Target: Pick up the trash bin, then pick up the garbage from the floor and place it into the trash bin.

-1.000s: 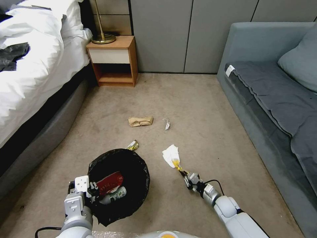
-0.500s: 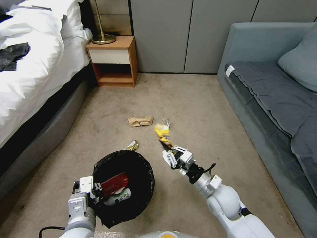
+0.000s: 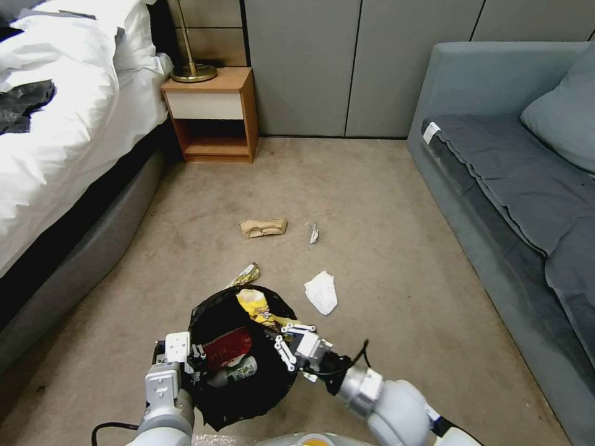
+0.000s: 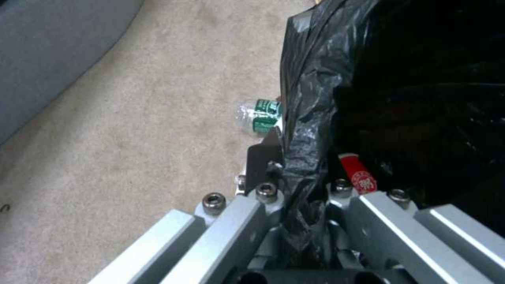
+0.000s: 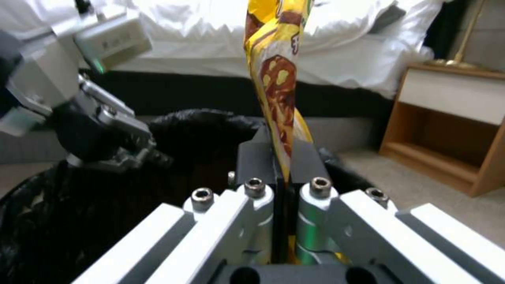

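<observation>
The trash bin [image 3: 248, 396], lined with a glossy black bag [image 4: 410, 98], hangs low at the front. My left gripper [image 3: 195, 367] is shut on its rim, the liner pinched between the fingers [image 4: 266, 193]. A red carton [image 3: 226, 347] and a green-labelled bottle [image 3: 238, 371] lie inside. My right gripper [image 3: 277, 331] is over the bin's opening, shut on a yellow snack wrapper [image 3: 256, 306] that sticks up from its fingers [image 5: 252, 157]. In the right wrist view the wrapper [image 5: 276, 79] hangs above the liner [image 5: 105, 205].
On the carpet lie a white tissue [image 3: 322, 292], a gold wrapper [image 3: 246, 273], a brown paper bag [image 3: 263, 227] and a small scrap [image 3: 313, 233]. A bed [image 3: 56, 142] is at the left, a nightstand [image 3: 214, 111] behind, a grey sofa [image 3: 514, 179] at the right.
My right gripper lifted the yellow wrapper off the floor beside the tissue, then swung left and back to above the bin. The left gripper and bin shifted slightly right.
</observation>
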Motion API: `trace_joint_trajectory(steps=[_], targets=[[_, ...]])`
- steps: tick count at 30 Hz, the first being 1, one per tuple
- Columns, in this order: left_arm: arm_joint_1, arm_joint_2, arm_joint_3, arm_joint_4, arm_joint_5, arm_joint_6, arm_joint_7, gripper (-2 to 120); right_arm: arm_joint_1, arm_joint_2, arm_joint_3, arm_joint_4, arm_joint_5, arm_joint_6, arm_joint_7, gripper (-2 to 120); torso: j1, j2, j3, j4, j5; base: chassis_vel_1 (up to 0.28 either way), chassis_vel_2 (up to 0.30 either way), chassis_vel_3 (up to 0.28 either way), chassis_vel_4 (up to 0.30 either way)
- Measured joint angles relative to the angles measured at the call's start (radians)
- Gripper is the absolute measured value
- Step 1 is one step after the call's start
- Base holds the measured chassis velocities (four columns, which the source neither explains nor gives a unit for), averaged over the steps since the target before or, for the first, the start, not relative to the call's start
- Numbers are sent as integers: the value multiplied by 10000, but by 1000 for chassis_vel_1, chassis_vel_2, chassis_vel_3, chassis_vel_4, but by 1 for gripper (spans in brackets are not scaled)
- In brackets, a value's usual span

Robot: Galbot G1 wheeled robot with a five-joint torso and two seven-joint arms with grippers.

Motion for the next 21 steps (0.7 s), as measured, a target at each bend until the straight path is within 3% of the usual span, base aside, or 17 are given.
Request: trace_joint_trajectory(steps=[10,16,21], targets=[[-71,-63,47,36,2,0,0,0,802,479,-706,-930,-102,-247,262,0,0,0,0,0,0,0,0,0,0],[-155,-114,62,90,1,-1,0,0,954,574,-890,-1057,-145,-423,349,25,0,0,0,-1,-1,0,0,0,0],[-185,-120,70,120,2,0,0,0,851,574,-902,-993,-203,-426,351,38,0,0,0,-1,-1,0,0,0,0]])
